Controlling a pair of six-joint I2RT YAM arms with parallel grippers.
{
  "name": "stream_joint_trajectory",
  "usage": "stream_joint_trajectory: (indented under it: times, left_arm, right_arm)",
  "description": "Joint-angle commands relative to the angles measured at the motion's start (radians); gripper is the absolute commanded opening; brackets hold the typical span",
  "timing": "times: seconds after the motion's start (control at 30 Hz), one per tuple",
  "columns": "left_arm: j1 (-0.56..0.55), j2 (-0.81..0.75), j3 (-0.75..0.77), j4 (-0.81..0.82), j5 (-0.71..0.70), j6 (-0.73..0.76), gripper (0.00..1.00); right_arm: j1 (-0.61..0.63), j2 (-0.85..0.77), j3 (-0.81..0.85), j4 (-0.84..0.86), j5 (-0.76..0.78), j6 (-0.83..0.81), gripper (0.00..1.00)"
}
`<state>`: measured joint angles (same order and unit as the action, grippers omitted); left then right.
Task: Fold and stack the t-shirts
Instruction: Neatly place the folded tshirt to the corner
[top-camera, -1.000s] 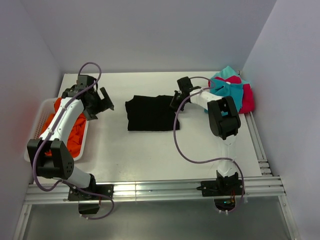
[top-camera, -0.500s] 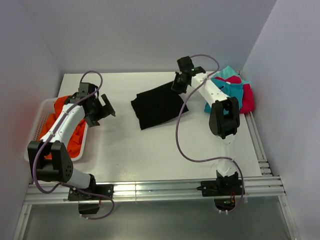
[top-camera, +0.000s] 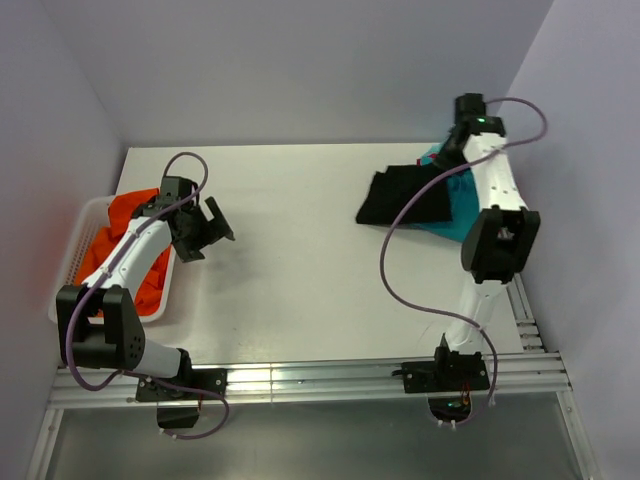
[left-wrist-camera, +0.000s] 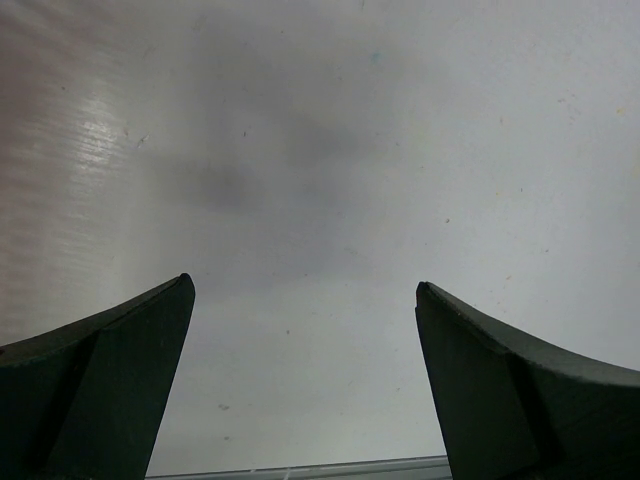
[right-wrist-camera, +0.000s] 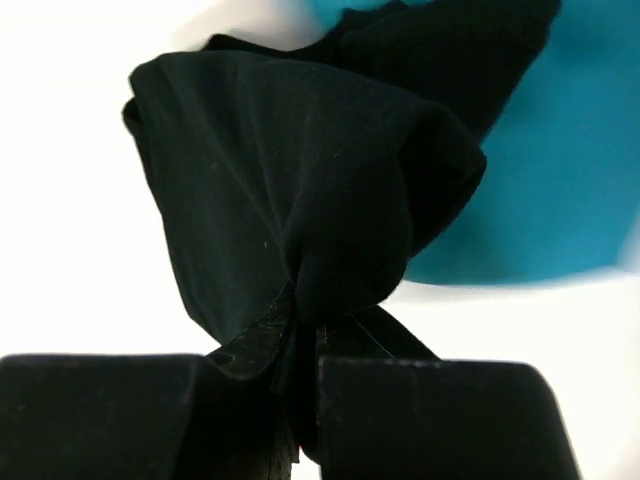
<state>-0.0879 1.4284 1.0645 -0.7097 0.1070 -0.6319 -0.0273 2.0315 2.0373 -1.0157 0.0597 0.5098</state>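
My right gripper (top-camera: 452, 150) is at the back right of the table, shut on a bunched fold of the folded black t-shirt (top-camera: 405, 197), which trails from it down and left. In the right wrist view the black t-shirt (right-wrist-camera: 300, 200) is pinched between the closed jaws of the right gripper (right-wrist-camera: 305, 345). The black t-shirt partly lies over the teal t-shirt (top-camera: 465, 215), which also shows in the right wrist view (right-wrist-camera: 570, 180). The orange t-shirt (top-camera: 130, 215) lies crumpled in a basket at the left. My left gripper (top-camera: 212, 238) is open and empty over bare table (left-wrist-camera: 305, 295). The pink-red t-shirt is mostly hidden.
A white slatted basket (top-camera: 68, 268) stands at the table's left edge beside the left arm. Grey walls close in the back and both sides. An aluminium rail (top-camera: 300, 385) runs along the near edge. A purple cable (top-camera: 395, 290) loops from the right arm.
My right gripper has carried the black t-shirt from the table's middle to the back right, onto the teal t-shirt. The left gripper has drifted slightly nearer.
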Motion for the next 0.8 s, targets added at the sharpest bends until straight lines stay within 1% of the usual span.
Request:
stream_joint_trajectory:
  times: [0.0,0.03,0.07,0.17,0.2,0.4,0.5,0.53,0.57,0.6,0.63,0.67,0.7,0.77]
  left_arm:
    - [0.005,-0.039,-0.008,0.042,0.029,0.008,0.99]
    - [0.005,-0.04,-0.009,0.041,0.033,0.009,0.99]
    - [0.005,-0.04,-0.009,0.036,0.033,0.015,1.0]
    - [0.005,-0.043,-0.008,0.035,0.033,0.027,0.99]
    - [0.005,-0.043,-0.011,0.036,0.033,0.031,1.0]
    - [0.005,-0.054,-0.034,0.044,0.043,0.024,0.99]
    - [0.005,-0.06,-0.047,0.05,0.048,0.021,0.99]
    - [0.005,-0.06,-0.049,0.049,0.048,0.023,1.0]
    - [0.005,-0.06,-0.049,0.047,0.046,0.023,0.99]
    - [0.005,-0.06,-0.047,0.044,0.046,0.024,1.0]
    - [0.005,-0.062,-0.046,0.041,0.043,0.024,0.99]
    - [0.005,-0.063,-0.044,0.036,0.039,0.026,1.0]
    - [0.005,-0.065,-0.043,0.035,0.034,0.031,1.0]
    - [0.005,-0.068,-0.044,0.03,0.026,0.034,0.99]
  right_arm:
    - [-0.159,-0.143,-0.064,-0.024,0.058,-0.016,0.0]
    - [-0.198,-0.143,-0.071,-0.014,0.043,-0.014,0.0]
    - [-0.267,-0.137,-0.074,-0.008,0.029,-0.011,0.0]
    - [-0.332,-0.076,-0.033,0.002,-0.003,-0.019,0.0]
    - [-0.345,-0.044,0.009,-0.001,-0.001,-0.02,0.0]
    - [-0.344,0.024,0.151,-0.018,0.002,-0.021,0.0]
    - [-0.355,0.061,0.172,-0.017,-0.018,-0.014,0.0]
    - [-0.355,0.068,0.172,-0.015,-0.021,-0.014,0.05]
    - [-0.355,0.078,0.166,-0.018,-0.014,-0.014,0.16]
    - [-0.355,0.1,0.162,-0.024,0.002,-0.011,0.48]
    - [-0.355,0.11,0.161,-0.037,0.017,-0.011,0.63]
    - [-0.355,0.117,0.149,-0.038,0.047,-0.013,0.9]
    - [-0.355,0.119,0.144,-0.04,0.069,-0.013,1.0]
    - [-0.356,0.113,0.136,-0.053,0.107,-0.011,1.0]
